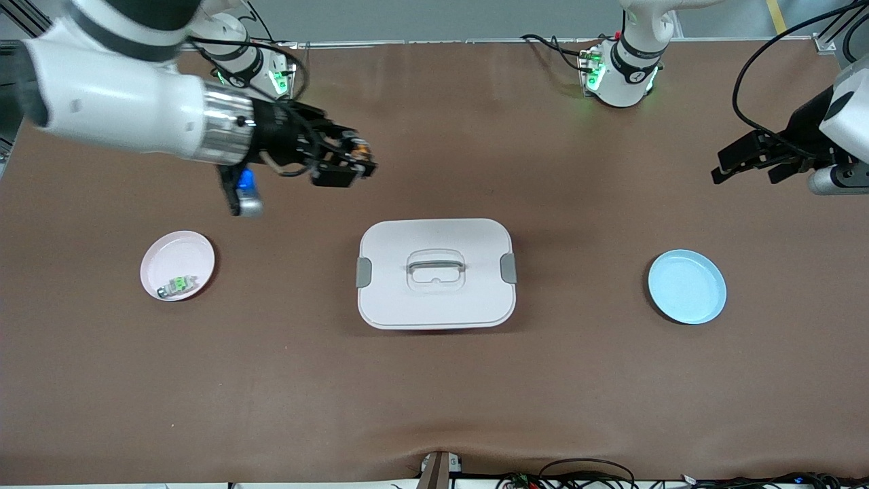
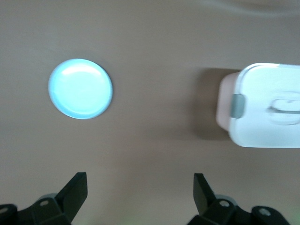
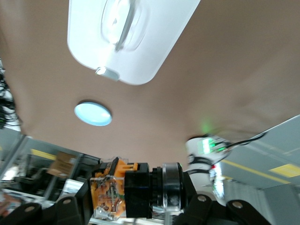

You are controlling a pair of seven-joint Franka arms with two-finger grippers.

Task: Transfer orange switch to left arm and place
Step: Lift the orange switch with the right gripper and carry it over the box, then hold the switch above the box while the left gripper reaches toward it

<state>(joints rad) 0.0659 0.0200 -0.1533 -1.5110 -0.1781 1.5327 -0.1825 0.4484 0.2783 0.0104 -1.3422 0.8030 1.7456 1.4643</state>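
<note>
My right gripper (image 1: 349, 163) is shut on the orange switch (image 1: 361, 148), a small black block with an orange part, and holds it in the air over the bare table between the right arm's base and the white box (image 1: 434, 273). In the right wrist view the switch (image 3: 126, 188) fills the space between the jaws. My left gripper (image 1: 747, 163) is open and empty, held up over the left arm's end of the table above the blue plate (image 1: 687, 286). In the left wrist view its fingertips (image 2: 200, 187) stand wide apart over bare table.
A pink plate (image 1: 178, 265) with a green-and-grey component (image 1: 178, 285) lies toward the right arm's end. The box (image 2: 262, 105) and blue plate (image 2: 80, 88) show in the left wrist view. Cables run along the table edges.
</note>
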